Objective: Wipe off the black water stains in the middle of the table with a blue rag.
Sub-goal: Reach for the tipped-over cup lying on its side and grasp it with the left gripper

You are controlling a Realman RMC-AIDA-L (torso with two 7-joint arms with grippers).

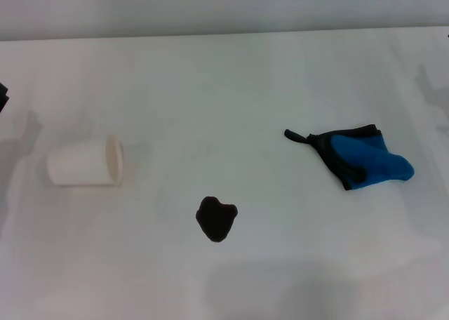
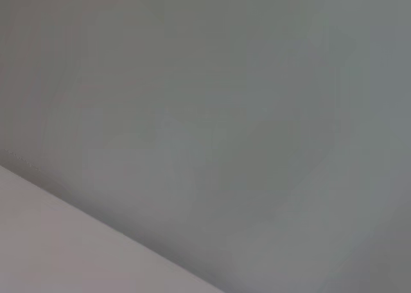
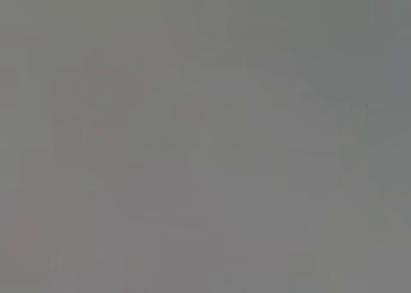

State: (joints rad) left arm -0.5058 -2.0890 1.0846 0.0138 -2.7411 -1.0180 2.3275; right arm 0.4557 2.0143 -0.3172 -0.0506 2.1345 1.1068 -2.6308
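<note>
Right wrist view blank grey.

Pale grey wall runs along the far edge of the white surface. Even, soft light; faint shadows. Right wrist view: plain grey only.

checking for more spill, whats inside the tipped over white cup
The white cup lies on its side on the table, mouth turned rightward and edge-on, so its inside is hidden.

Smooth white table; cloth blue rag; black water stain.
</note>
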